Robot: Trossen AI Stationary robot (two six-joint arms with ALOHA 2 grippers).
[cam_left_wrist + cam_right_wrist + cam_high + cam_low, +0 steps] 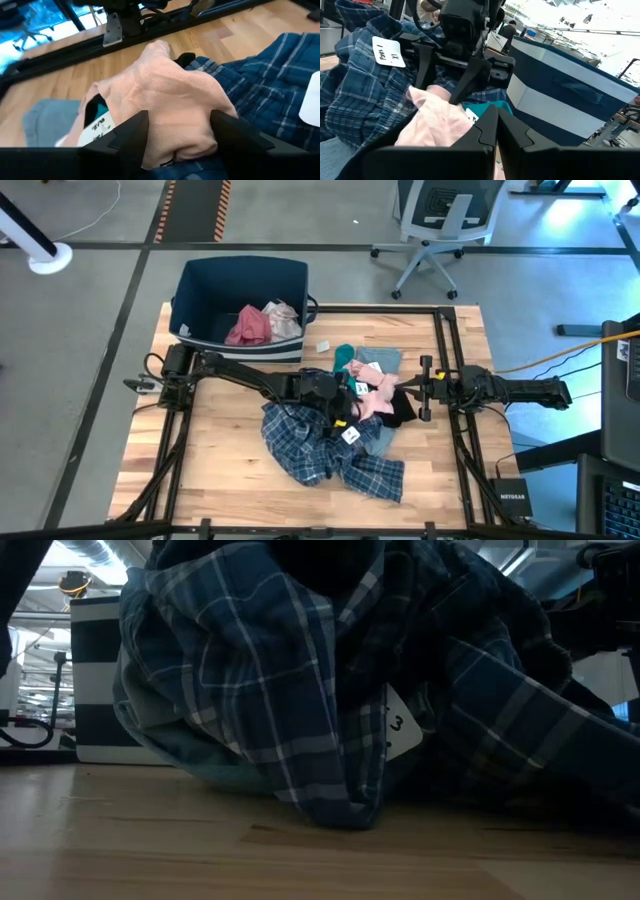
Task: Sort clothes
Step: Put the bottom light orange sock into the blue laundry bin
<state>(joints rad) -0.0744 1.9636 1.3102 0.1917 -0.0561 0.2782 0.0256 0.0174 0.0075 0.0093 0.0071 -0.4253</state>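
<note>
The clothes lie in a heap at the table's middle. The big blue-white plaid shirt (330,455) is nearest the front and fills the low view (300,690). A pink piece (377,402), a small black item (402,412), a teal piece (345,360) and a light grey-blue garment (382,360) lie behind it. My left gripper (180,135) is open over the pink piece (165,95). My right gripper (496,131) is shut and empty, level just right of the heap (410,387). My left gripper comes at the pink piece from above, slanting. Its open fingers (132,135) stand on either side of a raised hump of the cloth (175,145), which fills the gap and reaches both inner sides. The pink piece lies on the heap, on the plaid shirt.
The dark blue fabric bin (240,290) stands at the table's far left, with a pink piece (248,326) and a white shirt (283,318) inside. White paper tags (350,435) hang on the garments. Bare wood (220,450) lies left of the heap and along the front.
</note>
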